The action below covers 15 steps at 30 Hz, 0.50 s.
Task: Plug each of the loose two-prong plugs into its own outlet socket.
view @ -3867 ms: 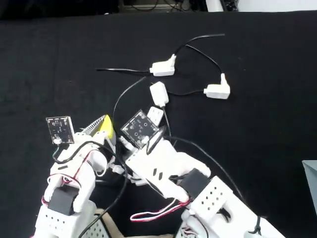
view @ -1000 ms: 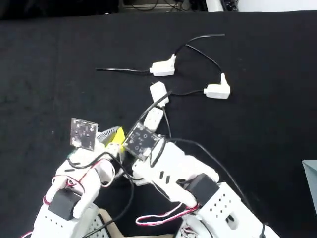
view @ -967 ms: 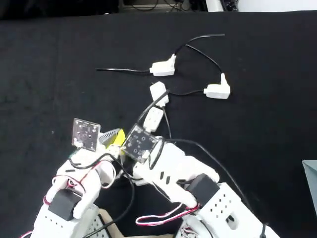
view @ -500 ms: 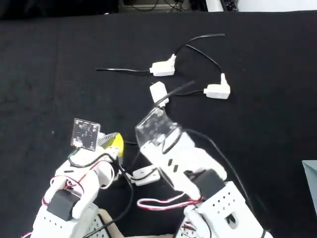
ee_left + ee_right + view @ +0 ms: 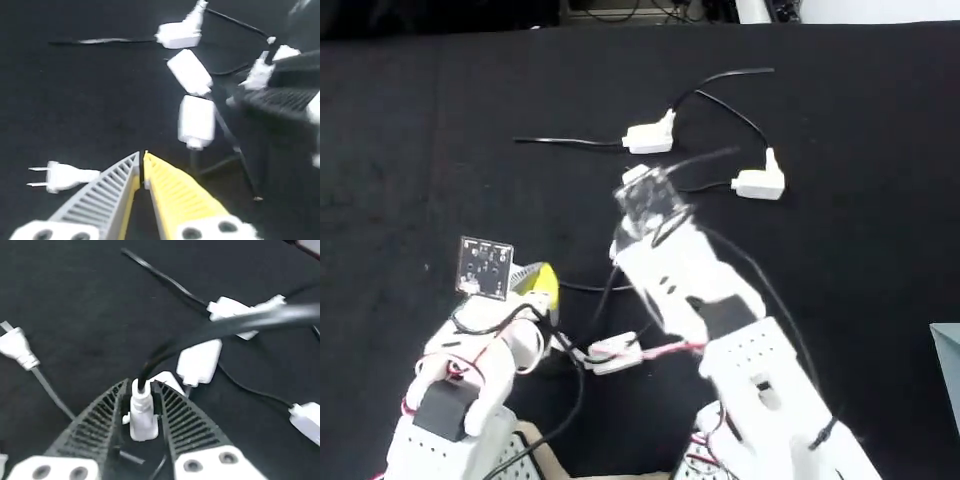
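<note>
- Black cloth covers the table (image 5: 420, 120), where the right gripper (image 5: 140, 386) clamps a white plug (image 5: 141, 415) by its body, close to a socket block (image 5: 199, 362).
- At 8 o'clock from it, the left gripper (image 5: 142, 156) has its fingers pressed together on nothing, with a loose two-prong plug (image 5: 60, 177) lying near.

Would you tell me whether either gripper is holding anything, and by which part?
The right gripper clamps a white plug by the sides of its body. The left gripper is shut on nothing.

Bright, even overhead light, hardly any shadows.
</note>
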{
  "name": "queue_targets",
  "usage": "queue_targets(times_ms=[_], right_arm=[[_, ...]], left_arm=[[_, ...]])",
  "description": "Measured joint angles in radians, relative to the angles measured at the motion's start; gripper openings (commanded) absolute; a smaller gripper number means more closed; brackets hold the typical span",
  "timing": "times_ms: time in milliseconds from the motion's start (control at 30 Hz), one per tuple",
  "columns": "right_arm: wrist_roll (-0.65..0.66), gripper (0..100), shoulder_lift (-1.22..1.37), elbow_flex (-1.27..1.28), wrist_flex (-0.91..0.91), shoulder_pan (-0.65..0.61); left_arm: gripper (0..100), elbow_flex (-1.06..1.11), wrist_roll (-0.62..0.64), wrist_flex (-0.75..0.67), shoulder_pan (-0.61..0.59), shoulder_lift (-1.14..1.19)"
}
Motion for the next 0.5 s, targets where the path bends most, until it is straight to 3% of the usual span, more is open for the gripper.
queue_targets(times_ms=[167,367,500], right_arm=[[-0.074,1.1,0.063,-0.06,-0.005,0.097],[-0.126,1.1,0.072,-0.069,-0.028,0.169],[-0.135,1.1,0.084,-0.069,-0.055,0.233]], left_arm=[[3,-0.023,-0.273,0.005,-0.172,0.0],[3,-0.186,-0.288,0.084,-0.235,0.115],[3,-0.313,-0.288,0.084,-0.16,0.336]])
